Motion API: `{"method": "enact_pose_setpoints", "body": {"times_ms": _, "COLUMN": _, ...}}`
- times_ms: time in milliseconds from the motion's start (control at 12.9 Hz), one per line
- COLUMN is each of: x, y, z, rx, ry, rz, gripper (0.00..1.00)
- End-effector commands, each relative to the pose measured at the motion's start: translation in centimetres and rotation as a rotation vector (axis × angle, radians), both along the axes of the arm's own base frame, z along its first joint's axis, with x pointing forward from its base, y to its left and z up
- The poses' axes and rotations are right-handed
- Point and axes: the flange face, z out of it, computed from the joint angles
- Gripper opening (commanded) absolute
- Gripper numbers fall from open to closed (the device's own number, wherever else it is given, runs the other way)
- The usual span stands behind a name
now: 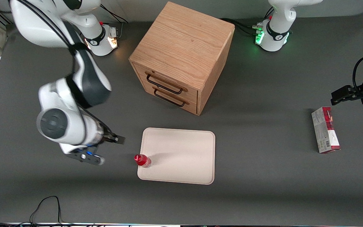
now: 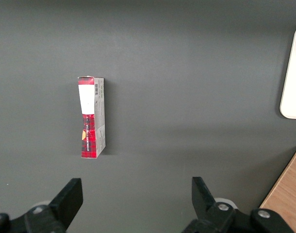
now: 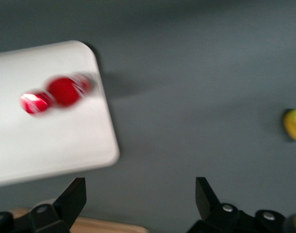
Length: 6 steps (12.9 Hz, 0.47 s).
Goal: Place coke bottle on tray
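Observation:
The coke bottle (image 1: 142, 160), small and red with a red cap, stands upright on the cream-white tray (image 1: 181, 154), at the tray's edge toward the working arm's end and close to its corner nearest the front camera. The right wrist view shows the bottle (image 3: 60, 92) on the tray (image 3: 51, 141) near a rounded corner. My right gripper (image 1: 114, 139) hangs above the bare table beside the tray, a short way from the bottle. In the right wrist view the gripper (image 3: 138, 199) is open and empty, with only grey table between the fingers.
A wooden two-drawer cabinet (image 1: 181, 56) stands farther from the front camera than the tray. A red-and-grey carton (image 1: 325, 129) lies toward the parked arm's end. A small yellow object (image 3: 294, 124) shows in the right wrist view. A black cable (image 1: 47, 205) lies near the front edge.

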Motion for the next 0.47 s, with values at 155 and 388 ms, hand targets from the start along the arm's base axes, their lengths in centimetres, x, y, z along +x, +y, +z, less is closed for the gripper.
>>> {"method": "enact_pose_setpoints", "body": {"times_ms": 155, "x": -11.8, "y": -8.7, "z": 2.7, "rx": 0.027, "ry": -0.001, "rz": 0.227, "gripper": 1.0}}
{"method": "enact_pose_setpoints", "body": {"times_ms": 388, "x": -15.1, "y": -12.9, "z": 6.6, "rx": 0.053, "ry": 0.022, "rz": 0.316, "gripper": 1.0}}
